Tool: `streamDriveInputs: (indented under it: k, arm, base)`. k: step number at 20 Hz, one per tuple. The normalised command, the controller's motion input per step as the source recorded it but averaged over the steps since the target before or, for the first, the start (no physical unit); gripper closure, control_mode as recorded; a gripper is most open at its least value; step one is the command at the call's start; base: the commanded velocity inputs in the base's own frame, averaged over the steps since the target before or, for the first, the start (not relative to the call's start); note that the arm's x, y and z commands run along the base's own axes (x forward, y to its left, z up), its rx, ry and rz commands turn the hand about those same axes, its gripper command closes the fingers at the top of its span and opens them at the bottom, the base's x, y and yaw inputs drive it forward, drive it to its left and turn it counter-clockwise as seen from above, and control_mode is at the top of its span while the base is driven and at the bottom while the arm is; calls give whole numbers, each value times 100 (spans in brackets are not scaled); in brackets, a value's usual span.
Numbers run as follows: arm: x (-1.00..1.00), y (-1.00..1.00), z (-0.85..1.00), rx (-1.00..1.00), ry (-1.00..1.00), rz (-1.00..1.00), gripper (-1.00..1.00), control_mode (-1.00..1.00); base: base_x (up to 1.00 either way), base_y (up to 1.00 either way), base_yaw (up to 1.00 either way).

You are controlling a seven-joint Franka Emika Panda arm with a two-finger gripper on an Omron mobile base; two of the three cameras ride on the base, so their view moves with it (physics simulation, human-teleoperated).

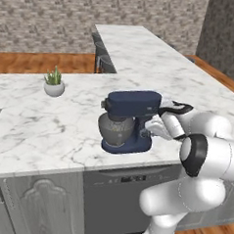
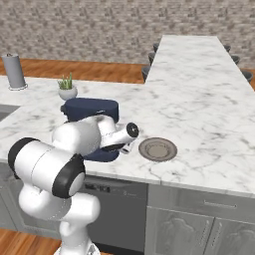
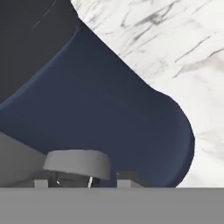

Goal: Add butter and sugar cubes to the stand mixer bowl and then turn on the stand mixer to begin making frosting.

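Left base view: the navy-blue stand mixer (image 1: 129, 120) sits mid-counter on white marble (image 1: 49, 129), its dull-grey metal bowl (image 1: 114, 129) under the head; the gripper (image 1: 148, 131) reaches in from three o'clock.

Right base view: a flat round grey plate (image 2: 157, 149) lies at the mixer's three o'clock.

Hand view: the mixer's blue body looms close above a small grey round knob (image 3: 77, 163); whether the jaws are spread or closed cannot be told.

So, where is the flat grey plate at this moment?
In the right base view, the flat grey plate lies on the marble counter near its front edge, right of the stand mixer.

glossy white rounded arm (image 1: 204, 158) segments joined by black bands at joints.
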Motion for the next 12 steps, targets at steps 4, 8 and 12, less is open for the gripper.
streamDriveInputs:
  k: [4,8,12]
  arm:
    - [0,-84,0,9,4,-5,100,-100]
    - [0,-68,0,7,4,-4,100,-100]
    - [-26,-40,26,2,-1,0,100,-100]
  base:
    - [0,0,0]
    - [0,0,0]
    - [0,0,0]
